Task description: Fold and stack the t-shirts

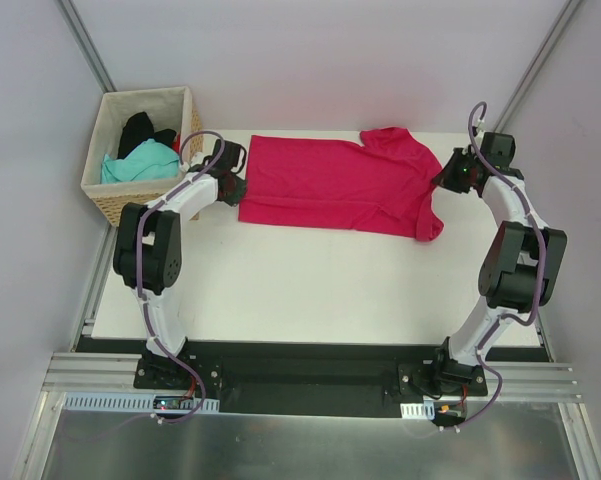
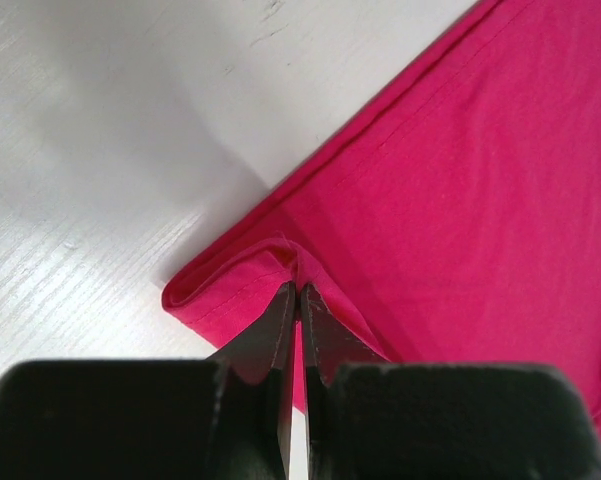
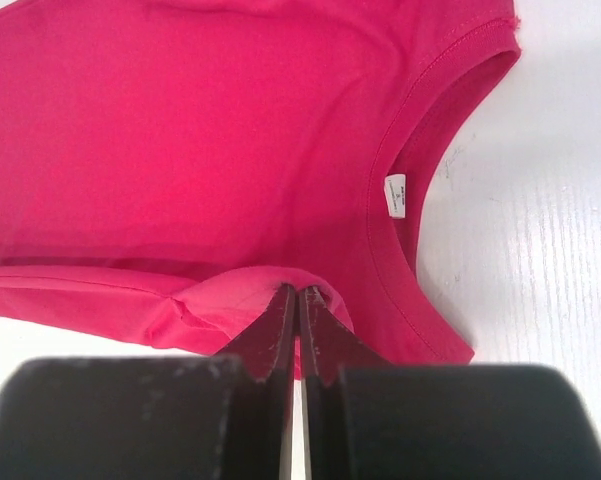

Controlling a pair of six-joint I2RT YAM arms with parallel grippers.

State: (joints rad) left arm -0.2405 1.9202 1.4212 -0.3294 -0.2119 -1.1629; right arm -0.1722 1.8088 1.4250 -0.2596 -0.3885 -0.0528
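White table [image 1: 310, 290]: crimson-pink t-shirt [image 1: 330, 185] lies spread across its far half, collar end toward the right. Wicker basket [image 1: 115, 207] at the far-left corner.

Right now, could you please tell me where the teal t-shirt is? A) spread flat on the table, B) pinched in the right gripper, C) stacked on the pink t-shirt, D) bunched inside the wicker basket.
D: the teal t-shirt lies crumpled inside the wicker basket next to the black t-shirt, while only the pink t-shirt is on the table.
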